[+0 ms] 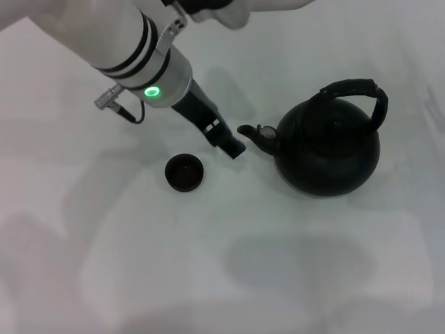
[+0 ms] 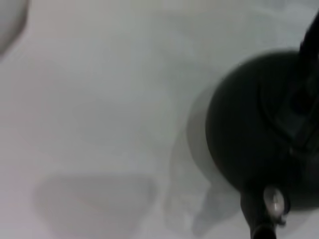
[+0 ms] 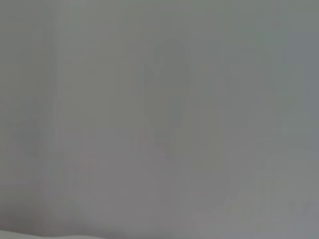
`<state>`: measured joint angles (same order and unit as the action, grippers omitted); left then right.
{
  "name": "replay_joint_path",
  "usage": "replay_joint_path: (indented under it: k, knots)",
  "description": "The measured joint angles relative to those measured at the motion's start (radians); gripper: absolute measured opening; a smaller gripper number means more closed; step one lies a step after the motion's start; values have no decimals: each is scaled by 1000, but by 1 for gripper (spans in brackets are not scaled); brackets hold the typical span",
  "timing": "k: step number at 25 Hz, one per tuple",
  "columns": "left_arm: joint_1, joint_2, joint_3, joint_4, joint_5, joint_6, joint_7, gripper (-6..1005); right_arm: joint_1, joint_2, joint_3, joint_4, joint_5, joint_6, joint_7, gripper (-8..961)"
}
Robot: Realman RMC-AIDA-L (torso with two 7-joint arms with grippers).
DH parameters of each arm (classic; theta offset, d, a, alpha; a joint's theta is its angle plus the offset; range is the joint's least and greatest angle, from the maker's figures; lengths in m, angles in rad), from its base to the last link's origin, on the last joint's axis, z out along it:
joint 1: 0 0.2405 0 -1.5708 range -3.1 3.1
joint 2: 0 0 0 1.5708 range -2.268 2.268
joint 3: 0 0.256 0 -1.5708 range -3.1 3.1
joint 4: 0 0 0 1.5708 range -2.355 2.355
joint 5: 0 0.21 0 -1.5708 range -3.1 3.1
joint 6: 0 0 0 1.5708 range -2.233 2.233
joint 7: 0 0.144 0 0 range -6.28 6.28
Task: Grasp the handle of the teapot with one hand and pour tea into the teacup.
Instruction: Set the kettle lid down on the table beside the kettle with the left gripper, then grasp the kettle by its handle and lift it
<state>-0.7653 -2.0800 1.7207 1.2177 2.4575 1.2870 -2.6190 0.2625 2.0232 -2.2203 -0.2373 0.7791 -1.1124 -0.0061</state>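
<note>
The teapot is a large round matte black pot standing upright on the white table, right of centre. Its short spout points left, and its black arched handle stands over the top. The teacup, small, round and black, sits left of the spout and a little nearer to me. My left gripper reaches in from the upper left; its tip hovers just left of the spout and beyond the teacup, holding nothing. The left wrist view shows the teapot and its spout. My right gripper is out of view.
The white table carries only the teapot and teacup in view. My left forearm, with a green light, crosses the upper left. The right wrist view shows only a plain grey surface.
</note>
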Motion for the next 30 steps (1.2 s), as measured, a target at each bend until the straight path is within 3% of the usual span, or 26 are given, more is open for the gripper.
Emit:
replay_joint_path:
  k: [7, 16, 20, 25, 30]
  knots:
    - [78, 2, -20, 112, -36, -72, 21, 887, 2, 0, -1, 0, -2, 0, 0, 800]
    - [327, 1, -15, 268, -87, -430, 69, 888, 3, -1, 5, -1, -1, -6, 0, 798]
    - [400, 3, -17, 268, -157, -593, 83, 888, 6, -2, 6, -2, -1, -7, 0, 797]
    - [512, 2, 10, 209, -312, -919, 123, 890, 8, -2, 7, -5, -1, -9, 0, 797]
    - [549, 3, 40, 118, -392, -1142, 120, 890, 9, -2, 7, -6, -1, -12, 0, 796]
